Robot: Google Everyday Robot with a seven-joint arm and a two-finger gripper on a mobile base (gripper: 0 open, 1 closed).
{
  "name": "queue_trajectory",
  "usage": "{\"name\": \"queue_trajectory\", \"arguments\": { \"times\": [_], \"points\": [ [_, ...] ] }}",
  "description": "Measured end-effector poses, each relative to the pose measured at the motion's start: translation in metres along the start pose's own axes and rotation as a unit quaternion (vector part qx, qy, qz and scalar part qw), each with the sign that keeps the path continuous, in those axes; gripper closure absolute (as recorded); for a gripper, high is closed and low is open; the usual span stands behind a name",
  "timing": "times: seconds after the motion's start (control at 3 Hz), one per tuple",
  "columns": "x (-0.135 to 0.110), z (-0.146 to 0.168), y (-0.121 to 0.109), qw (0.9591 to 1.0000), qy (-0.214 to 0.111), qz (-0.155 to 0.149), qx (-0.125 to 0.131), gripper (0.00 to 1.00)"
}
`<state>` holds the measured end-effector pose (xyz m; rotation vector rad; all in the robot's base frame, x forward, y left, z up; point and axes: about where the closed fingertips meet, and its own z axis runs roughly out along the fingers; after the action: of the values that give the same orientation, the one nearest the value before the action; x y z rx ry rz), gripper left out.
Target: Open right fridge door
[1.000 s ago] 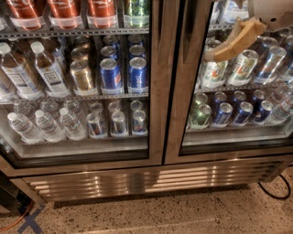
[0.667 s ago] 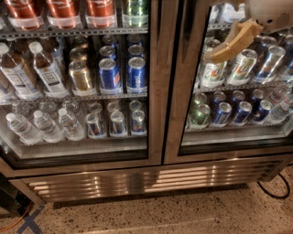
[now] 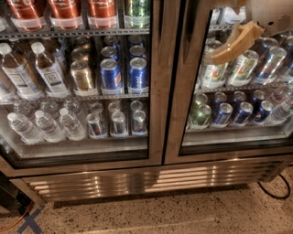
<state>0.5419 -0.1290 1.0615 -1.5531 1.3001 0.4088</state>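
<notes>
The right fridge door (image 3: 238, 105) fills the right half of the fridge and stands shut, its long axis vertical, with its inner steel upright meeting the left door (image 3: 78, 82) at the fridge's middle. The end effector (image 3: 217, 55) hangs in front of the upper part of this door's glass, near the picture's top right corner. It slants leftward and a little down, so its tip aims at that inner upright, which lies just to its left. I cannot tell whether it touches the pane, but it is set wide; it holds nothing I can make out.

A recessed handle shows in the inner upright, so the free edge by the middle is probably where the pull must start. The arm's white housing (image 3: 274, 13) comes in from above and to the right.
</notes>
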Motion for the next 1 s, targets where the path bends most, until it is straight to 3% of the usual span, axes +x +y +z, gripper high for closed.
{"name": "queue_trajectory", "arguments": {
  "times": [1.0],
  "points": [
    [-0.0046, 0.0027, 0.0050, 1.0000, -0.007, -0.002, -0.003, 0.14]
  ]
}}
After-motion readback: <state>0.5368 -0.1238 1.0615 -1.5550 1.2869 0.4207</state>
